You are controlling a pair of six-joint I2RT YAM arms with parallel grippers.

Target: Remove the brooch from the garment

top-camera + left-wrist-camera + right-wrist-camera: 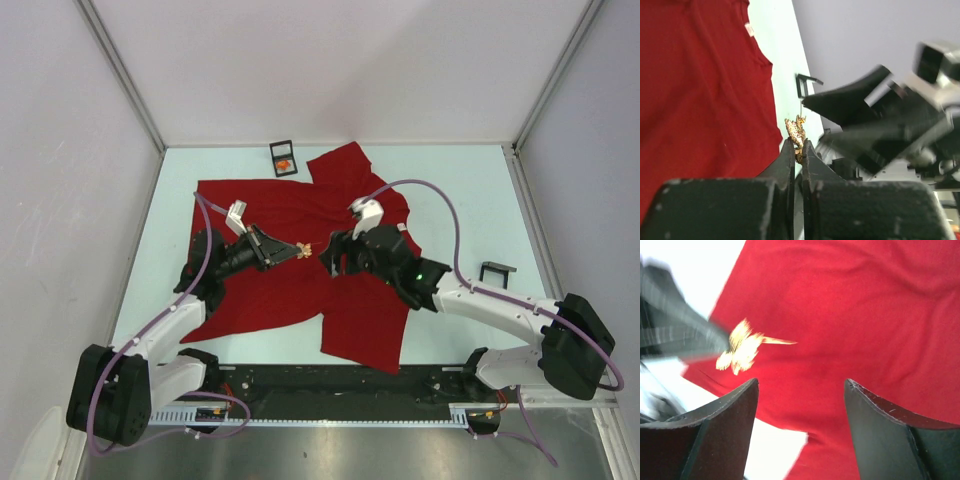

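Over the middle of the garment (280,300), my left gripper (797,146) pinches the brooch (796,131).
My left fingers are clamped tight on the gold, speckled brooch, holding it above the red cloth spread on the table (460,200). My right gripper (800,390) hangs just beside it, jaws spread wide, holding nothing.

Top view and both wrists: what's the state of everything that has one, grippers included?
Left gripper: shut on the brooch.
Brooch: pinched between the left fingers, apparently held clear of the cloth, pin sticking out.
Right gripper: open, holding nothing, close to the brooch.
Garment: spread on the table, wrinkled.
Small black box: open, something orange inside.
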